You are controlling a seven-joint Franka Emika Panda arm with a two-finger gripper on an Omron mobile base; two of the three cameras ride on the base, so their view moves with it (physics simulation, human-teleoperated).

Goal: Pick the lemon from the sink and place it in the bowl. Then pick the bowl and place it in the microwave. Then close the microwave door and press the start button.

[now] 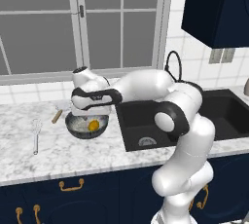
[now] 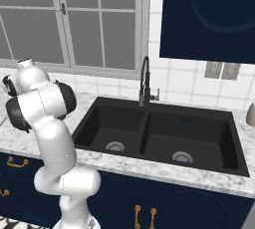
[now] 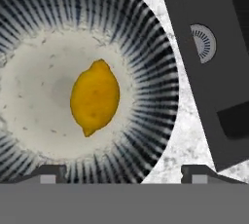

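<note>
Arm rises from base at lower right of left base view, elbow bent high, forearm reaching left approx. level — wrist turned so hand points down. Gripper [image 3: 124,172] aimed straight down; fingertips [image 3: 48,173] set wide apart at bottom of hand view, jaws spread w/ nothing between them.

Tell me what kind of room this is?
A simulated home kitchen: black double-basin sink with arched faucet, marble counter over navy cabinets, and a bowl holding a lemon.
</note>
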